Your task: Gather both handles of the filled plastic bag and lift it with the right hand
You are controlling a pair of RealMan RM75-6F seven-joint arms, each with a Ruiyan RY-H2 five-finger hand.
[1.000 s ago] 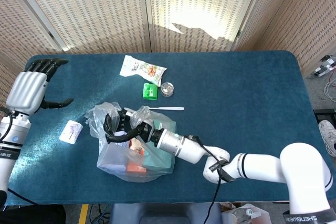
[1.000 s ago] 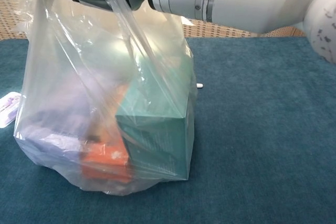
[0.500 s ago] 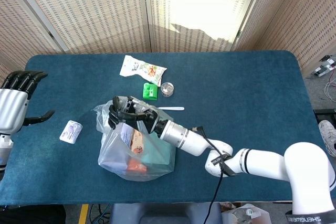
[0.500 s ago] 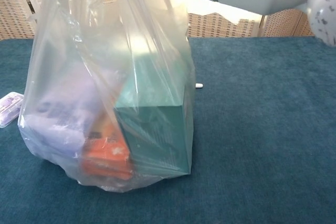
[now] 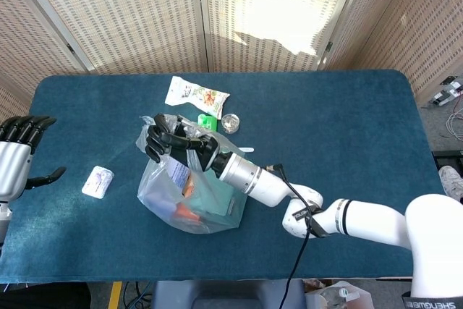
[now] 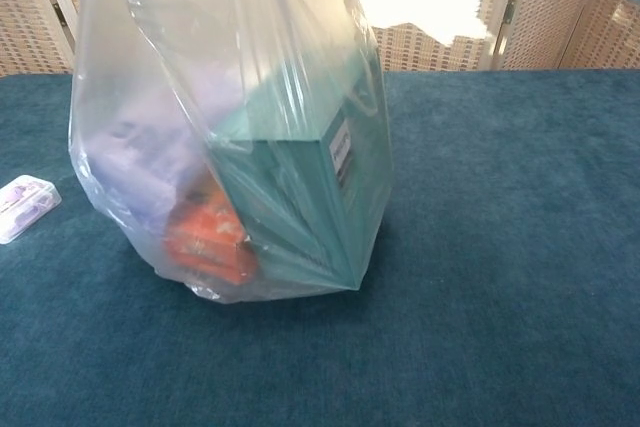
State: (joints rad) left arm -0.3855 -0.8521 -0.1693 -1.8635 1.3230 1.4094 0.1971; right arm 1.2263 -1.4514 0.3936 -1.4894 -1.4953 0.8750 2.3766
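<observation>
Label (image 6: 339, 150) on teal box (image 6: 300, 197) unreadable. Right hand (image 5: 172, 142) gripping plastic bag (image 6: 220, 137) handles above desk (image 5: 347, 128). Left hand (image 5: 16, 155) open, holding nothing. Snack packet (image 5: 195, 95), small pouch (image 5: 97, 181) nearby.

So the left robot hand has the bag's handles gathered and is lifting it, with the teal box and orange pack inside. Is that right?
Not quite: the right robot hand grips the handles of the bag, as the head view shows. The left robot hand hangs open at the table's left edge, holding nothing. The teal box and orange pack are inside the bag, as you said.
</observation>
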